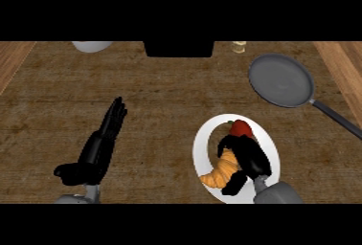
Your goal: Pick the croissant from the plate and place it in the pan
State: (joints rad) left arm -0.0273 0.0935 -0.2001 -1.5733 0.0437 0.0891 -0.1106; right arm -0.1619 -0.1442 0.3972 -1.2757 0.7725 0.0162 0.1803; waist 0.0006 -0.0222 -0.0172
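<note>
Croissant (220,173) lies lengthwise on plate (205,139), right hand (244,155) curled around it.

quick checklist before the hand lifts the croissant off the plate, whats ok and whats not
1. Croissant on the plate: ok.
2. Right hand over the croissant: ok.
3. Fingers closed round the croissant: cannot tell, the hand hides that side.
4. Red item on the same plate, next to the hand, could get nudged: not ok.
5. Pan has nothing in it: ok.
6. Left hand open, apart from the plate: ok.
</note>
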